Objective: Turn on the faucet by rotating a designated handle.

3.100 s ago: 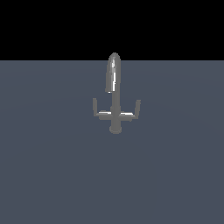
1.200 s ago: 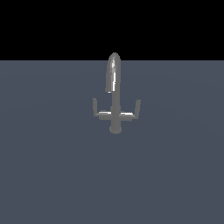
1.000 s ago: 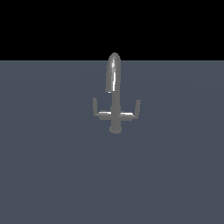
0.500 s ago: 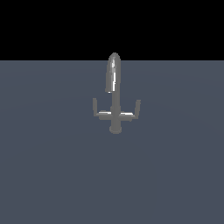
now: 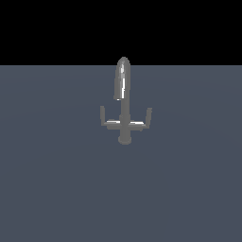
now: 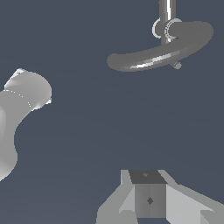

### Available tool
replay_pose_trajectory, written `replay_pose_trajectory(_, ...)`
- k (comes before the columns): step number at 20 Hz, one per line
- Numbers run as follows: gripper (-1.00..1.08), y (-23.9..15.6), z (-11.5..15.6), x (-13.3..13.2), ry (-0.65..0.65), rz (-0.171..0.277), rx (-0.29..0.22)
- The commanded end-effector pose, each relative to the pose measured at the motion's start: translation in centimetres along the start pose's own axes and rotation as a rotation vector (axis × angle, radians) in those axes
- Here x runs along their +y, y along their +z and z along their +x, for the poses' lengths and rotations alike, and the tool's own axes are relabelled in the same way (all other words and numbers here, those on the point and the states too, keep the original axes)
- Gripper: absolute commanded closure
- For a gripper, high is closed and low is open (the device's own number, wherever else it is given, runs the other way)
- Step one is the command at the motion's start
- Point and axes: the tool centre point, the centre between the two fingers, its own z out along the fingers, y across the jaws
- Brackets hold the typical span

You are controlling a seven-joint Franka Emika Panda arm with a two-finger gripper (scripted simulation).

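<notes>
The faucet (image 5: 124, 101) is a small grey tap that stands upright on the dark surface, with a tall glossy arched spout, a thin column and a round base. The handle (image 5: 108, 122) is the thin L-shaped arm with an upturned tip on the column's side toward the exterior view's left. A mirrored arm (image 5: 143, 122) sits opposite. My gripper does not show in the exterior view. In the wrist view my gripper (image 6: 150, 192) looks down on the curved spout of the faucet (image 6: 153, 57) from a distance. Its fingers are pressed together with only a seam between them, holding nothing.
The flat dark grey-blue surface (image 5: 56, 189) spreads all around the faucet, under a black background. A pale rounded part of my own arm (image 6: 19, 118) shows at the edge of the wrist view.
</notes>
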Motion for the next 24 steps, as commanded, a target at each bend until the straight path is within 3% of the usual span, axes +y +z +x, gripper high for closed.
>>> replay_pose_trajectory(1,1.08,0.2,0.6,0.8,-0.081,-0.001,-0.041)
replay_pose_trajectory(12,1.08,1.0,3.9,4.1,-0.432,0.019,-0.211)
replay_pose_trajectory(24,1.08,2.2,8.1,7.4,-0.809,0.080,-0.378)
